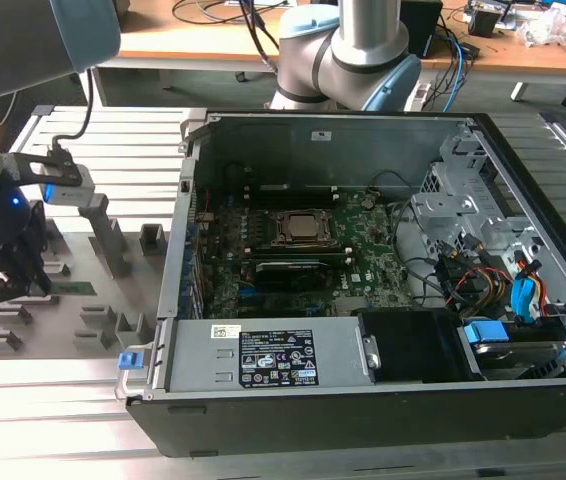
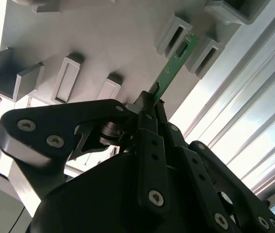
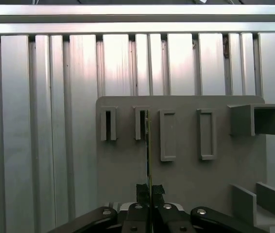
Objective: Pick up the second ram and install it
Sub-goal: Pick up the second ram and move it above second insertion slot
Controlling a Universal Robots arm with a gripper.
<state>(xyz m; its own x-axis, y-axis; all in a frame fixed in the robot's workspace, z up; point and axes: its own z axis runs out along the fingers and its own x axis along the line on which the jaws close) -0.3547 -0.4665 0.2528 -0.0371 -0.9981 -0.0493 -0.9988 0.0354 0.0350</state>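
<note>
Pincer (image 2: 152, 102) is clenched on the second ram (image 2: 174, 65), its two black fingers pressed against the flat faces of the thin green stick near one end. In the second wrist view the stick runs away from the fingers over the grey fixture plate (image 2: 103, 43), and its far end sits between two upright slotted posts (image 2: 174, 34). In the first wrist view the stick is seen edge-on as a thin line rising from the fingertips, beside a row of rectangular posts on the same plate; whether it rests on the plate or is lifted clear cannot be told. In the exterior view the arm stands at that view's left, with the pincer (image 1: 21, 278) down at the fixture plate (image 1: 113, 300), which lies on the ribbed aluminium worktop (image 1: 43, 400). Beside the plate, toward that view's right, lies the open computer case (image 1: 178, 250) with its green motherboard (image 1: 373, 240) and the CPU socket (image 1: 303, 228) near the middle, well apart from the pincer.
</note>
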